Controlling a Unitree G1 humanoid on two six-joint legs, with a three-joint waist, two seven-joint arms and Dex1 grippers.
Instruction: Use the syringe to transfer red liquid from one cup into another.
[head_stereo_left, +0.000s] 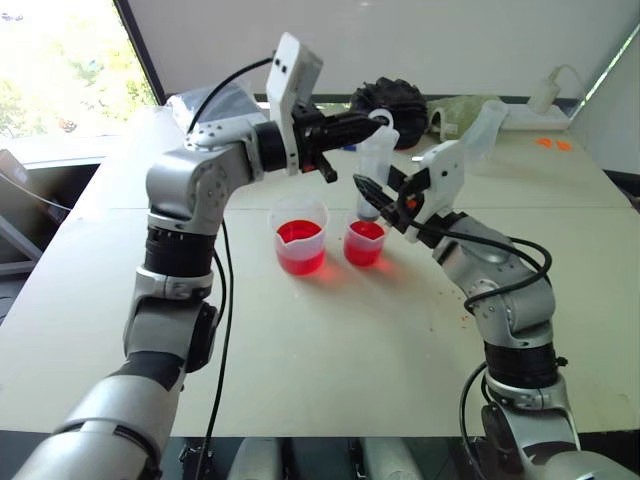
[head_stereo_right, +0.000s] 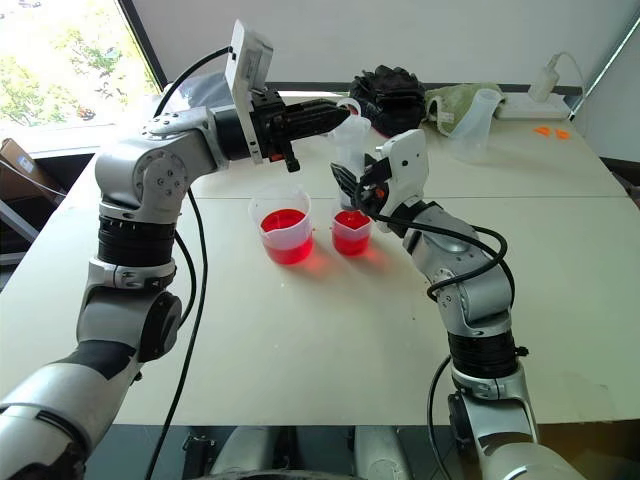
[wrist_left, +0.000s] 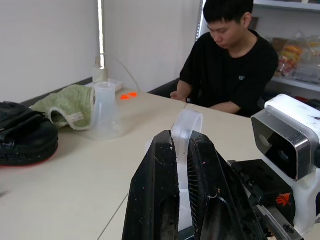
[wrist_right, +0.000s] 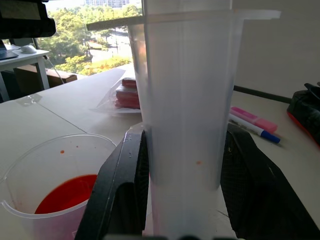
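The syringe (head_stereo_left: 376, 160) stands upright with its tip over the narrower cup (head_stereo_left: 365, 243). The wider cup (head_stereo_left: 300, 235) stands just left of that cup. Red liquid (head_stereo_left: 300, 240) lies in both cups. My left gripper (head_stereo_left: 372, 120) reaches in level from the left and is shut on the ring-shaped plunger handle (wrist_left: 186, 131) at the top. My right gripper (head_stereo_left: 372, 200) is shut on the clear barrel (wrist_right: 185, 100), one black finger (wrist_right: 120, 190) on each side. The part of the barrel in the right wrist view holds no red.
A tall frosted beaker (head_stereo_right: 472, 125), a green cloth (wrist_left: 65, 105) and a black bundle (head_stereo_left: 392, 100) lie at the table's far side. Markers (wrist_right: 255, 125) and a flat packet (wrist_right: 127, 95) lie nearby. A person in black (wrist_left: 232, 60) sits beyond the table.
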